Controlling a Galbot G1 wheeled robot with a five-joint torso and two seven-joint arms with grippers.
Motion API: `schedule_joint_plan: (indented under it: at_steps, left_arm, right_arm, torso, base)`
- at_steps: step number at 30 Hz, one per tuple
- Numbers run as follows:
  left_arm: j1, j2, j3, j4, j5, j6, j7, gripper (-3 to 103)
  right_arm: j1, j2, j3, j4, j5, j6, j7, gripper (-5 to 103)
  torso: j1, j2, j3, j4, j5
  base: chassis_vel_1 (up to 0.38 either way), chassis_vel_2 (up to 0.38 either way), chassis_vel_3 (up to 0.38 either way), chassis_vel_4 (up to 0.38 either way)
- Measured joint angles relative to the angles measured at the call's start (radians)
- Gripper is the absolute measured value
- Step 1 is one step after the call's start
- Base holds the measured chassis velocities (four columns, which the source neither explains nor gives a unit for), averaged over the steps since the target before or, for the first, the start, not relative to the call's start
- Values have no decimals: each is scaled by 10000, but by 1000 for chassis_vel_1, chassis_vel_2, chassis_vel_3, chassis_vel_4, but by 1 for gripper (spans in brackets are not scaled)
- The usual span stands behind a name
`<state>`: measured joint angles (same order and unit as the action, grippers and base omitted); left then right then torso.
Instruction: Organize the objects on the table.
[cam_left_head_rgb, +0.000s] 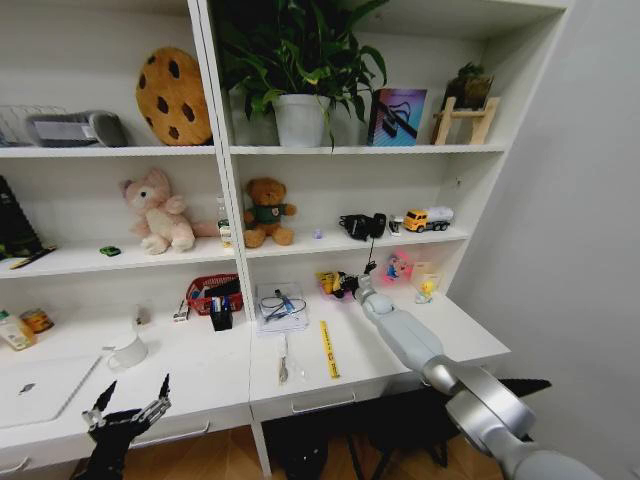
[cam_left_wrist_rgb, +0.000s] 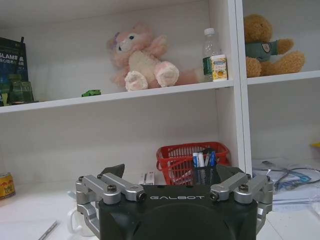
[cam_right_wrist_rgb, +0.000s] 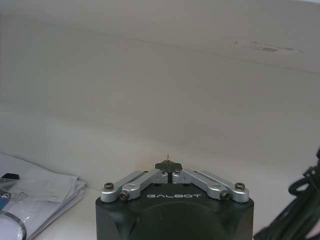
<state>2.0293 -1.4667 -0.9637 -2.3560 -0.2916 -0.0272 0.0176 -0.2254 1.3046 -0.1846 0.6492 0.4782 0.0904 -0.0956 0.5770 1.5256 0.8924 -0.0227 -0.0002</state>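
My left gripper (cam_left_head_rgb: 134, 394) hangs open over the front edge of the white table (cam_left_head_rgb: 200, 372), just in front of the silver laptop (cam_left_head_rgb: 40, 385) and the white mug (cam_left_head_rgb: 128, 350). The right arm reaches across to the back of the table, and its gripper (cam_left_head_rgb: 350, 284) (cam_right_wrist_rgb: 169, 165) is shut beside a yellow and black item under the shelf. A yellow ruler (cam_left_head_rgb: 328, 348) and a slim pen (cam_left_head_rgb: 283, 360) lie mid-table. Pens stand in a black holder (cam_left_head_rgb: 221, 312) (cam_left_wrist_rgb: 204, 169). On the shelf are a green toy car (cam_left_head_rgb: 109, 250) (cam_left_wrist_rgb: 91, 93) and a green-labelled bottle (cam_left_head_rgb: 224, 228) (cam_left_wrist_rgb: 210, 55).
A red basket (cam_left_head_rgb: 205, 293) sits behind the pen holder, with a stack of papers and cables (cam_left_head_rgb: 280, 305) to its right. Plush toys, a toy truck (cam_left_head_rgb: 427, 218) and a black bundle of cable (cam_left_head_rgb: 362, 225) occupy the shelf. A plant pot (cam_left_head_rgb: 300, 118) stands higher up.
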Motion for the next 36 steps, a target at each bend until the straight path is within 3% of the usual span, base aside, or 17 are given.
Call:
schedule_joint_plan:
  at_steps: [8,10,20,22,25,28,29,31,32,33,35,36]
  left_arm:
    - [0,0,0,0,0,0,0,100]
    - [1,0,0,0,0,0,0,100]
    - [0,0,0,0,0,0,0,100]
    - [1,0,0,0,0,0,0,100]
    - [1,0,0,0,0,0,0,100]
    - [0,0,-1,0,0,0,-5,100]
    - [0,0,-1,0,0,0,-5,100]
    - [0,0,0,0,0,0,1,100]
    - [0,0,0,0,0,0,1,100]
    - [0,0,0,0,0,0,1,100]
    - [0,-1,0,0,0,0,4,100]
    - [0,0,0,0,0,0,0,100]
  right_arm:
    - [45,197,218,-721,154,215,194,0]
    - [58,411,506,-1137,-112,390,767,-1]
    - [-428,147,653,-355,43,149,947,31]
    - [-1117,-274,552,692,157,-142,1229,42]
    - [-1422,-492,542,1147,169,-236,1284,47]
    - [-2835,-1970,637,3439,288,-488,1611,63]
    - [-2835,-1970,637,3439,288,-488,1611,63]
    - [-3402,-2662,912,4578,211,-540,1862,69]
    - [-3730,-3053,1174,5257,200,-772,2024,80]
    - [-3730,-3053,1174,5257,200,-772,2024,80]
    - [-4495,-3700,1809,6841,495,-1417,2346,85]
    - [-4996,-4033,2246,7580,747,-1676,2514,95]
  torso:
    - [-1,0,0,-1,1]
    - [-1,0,0,0,4]
    - [-1,1,0,0,2]
    - [-1,0,0,2,4]
    - [-1,0,0,2,5]
    - [-2,1,-1,-4,5]
    - [-2,1,-1,-4,5]
    - [-3,1,-1,-9,7]
    - [-3,2,-1,-5,3]
    - [-3,2,-1,-5,3]
    - [-3,2,-1,2,4]
    - [-3,2,-2,3,2]
  base:
    - [0,0,0,0]
    - [0,0,0,0]
    - [0,0,0,0]
    - [0,0,0,0]
    - [0,0,0,0]
    - [0,0,0,0]
    - [0,0,0,0]
    - [0,0,0,0]
    - [0,0,0,0]
    - [0,0,0,0]
    - [0,0,0,0]
    - [0,0,0,0]
